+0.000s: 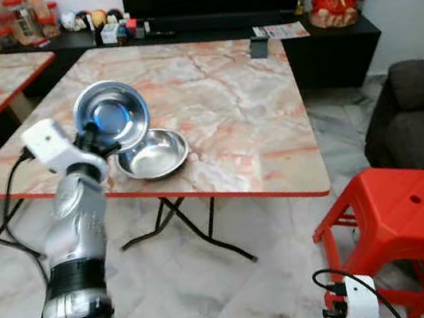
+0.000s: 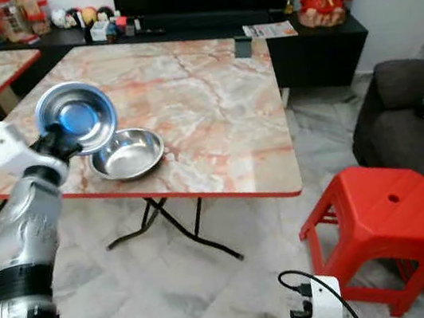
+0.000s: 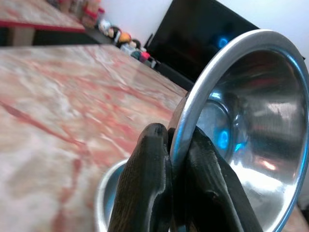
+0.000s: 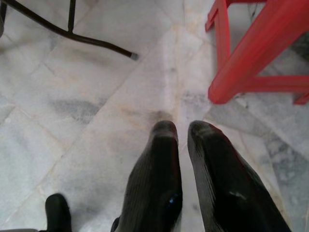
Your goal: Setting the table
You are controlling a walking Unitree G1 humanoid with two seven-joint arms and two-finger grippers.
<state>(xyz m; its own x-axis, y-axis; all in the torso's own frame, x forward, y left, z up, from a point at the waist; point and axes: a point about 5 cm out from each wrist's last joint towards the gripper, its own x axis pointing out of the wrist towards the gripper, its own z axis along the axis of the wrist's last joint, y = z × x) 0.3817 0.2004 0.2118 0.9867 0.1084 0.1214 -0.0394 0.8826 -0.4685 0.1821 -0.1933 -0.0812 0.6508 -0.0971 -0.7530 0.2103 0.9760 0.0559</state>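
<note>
I lift one steel bowl (image 1: 111, 115) off its twin at the table's (image 1: 254, 120) near edge.

My left gripper (image 3: 176, 159) pinches the tilted bowl's rim, above the second bowl (image 1: 152, 154). Best levelled before setting down, well apart. My right gripper (image 4: 182, 133) hangs idle near the floor, fingers nearly together.

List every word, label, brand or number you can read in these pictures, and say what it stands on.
No text can be read.
Leaflet on the black cabinet: print too small.
Jars at the back: labels blurred.
Held bowl, bowl on the table, red stool: no markings visible.
</note>
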